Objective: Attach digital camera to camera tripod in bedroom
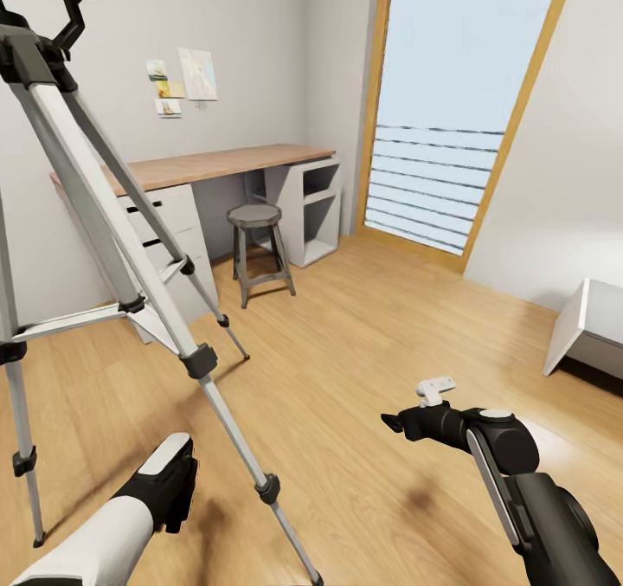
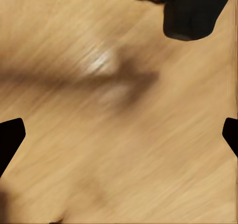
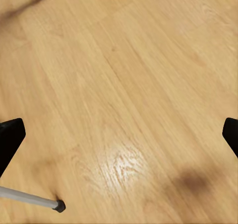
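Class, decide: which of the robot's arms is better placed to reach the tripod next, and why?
Probably left: the left gripper hangs beside the camera tripod leg, while the right gripper sits farther off over bare floor.

Standing upright on the light wood floor of the bedroom (image 1: 372,326), at the left in the head view: camera tripod (image 1: 130,248), silver-grey legs spreading wide, black joints and feet, black head with pan handle angling upward.

Light wood floor (image 1: 363,352) runs wall to wall — the camera tripod (image 1: 130,248) plants its black feet on it, with a round grey stool (image 1: 258,253) and white desk (image 1: 199,170) beyond.
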Available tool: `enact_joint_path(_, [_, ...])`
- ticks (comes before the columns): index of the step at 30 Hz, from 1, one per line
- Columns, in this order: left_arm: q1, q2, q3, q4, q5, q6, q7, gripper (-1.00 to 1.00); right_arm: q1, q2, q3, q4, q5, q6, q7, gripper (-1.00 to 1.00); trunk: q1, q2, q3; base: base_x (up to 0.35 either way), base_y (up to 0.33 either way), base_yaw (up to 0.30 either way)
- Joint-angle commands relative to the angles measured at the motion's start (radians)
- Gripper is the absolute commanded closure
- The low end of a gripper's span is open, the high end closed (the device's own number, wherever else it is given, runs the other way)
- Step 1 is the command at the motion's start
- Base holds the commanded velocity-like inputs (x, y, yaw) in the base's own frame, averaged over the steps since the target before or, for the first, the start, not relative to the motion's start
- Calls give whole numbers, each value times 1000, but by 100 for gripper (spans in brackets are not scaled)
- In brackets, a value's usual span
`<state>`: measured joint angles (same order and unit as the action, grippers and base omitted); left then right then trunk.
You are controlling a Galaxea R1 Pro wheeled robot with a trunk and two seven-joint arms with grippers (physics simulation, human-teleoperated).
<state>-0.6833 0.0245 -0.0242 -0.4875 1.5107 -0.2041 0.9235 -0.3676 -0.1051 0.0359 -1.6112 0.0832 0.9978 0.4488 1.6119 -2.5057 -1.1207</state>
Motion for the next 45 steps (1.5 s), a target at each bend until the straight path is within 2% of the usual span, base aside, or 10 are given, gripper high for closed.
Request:
enact_joint_path(1, [-2,6,-2,-1,8,-5,1,-100,-1,-1,1,-1,9,3,7,-100,0,0,-1,19,5,0])
enact_joint_path(10, [-28,35,-1,3,13,-2,-11,-100,-1,-1,1,-1,9,3,8,-100,0,0,-1,9,3,0])
enact_joint_path(15, [-50,67,-1,10,17,1,-14,-100,-1,-1,1,-1,9,4,8,-100,0,0,-1,3,1,0])
enact_joint_path(16, [-50,67,-1,10,17,1,-14,-100,-1,-1,1,-1,9,4,8,-100,0,0,-1,2,1,0])
enact_joint_path(18, [-58,82,-2,12,15,10,-16,-100,-1,-1,1,-1,9,3,8,-100,0,0,-1,1,0,0])
enact_joint_path(23, [-83,98,-7,14,3,49,-23,-100,0,-1,1,-1,9,3,8,-100,0,0,-1,0,0,0])
enact_joint_path(34, [-104,98,-11,15,-8,78,-45,-100,0,-1,1,-1,9,2,7,-100,0,0,-1,0,0,0])
enact_joint_path(45, [-112,100,-3,0,2,44,-16,-100,2,-1,1,-2,8,2,7,-100,0,0,-1,0,0,0])
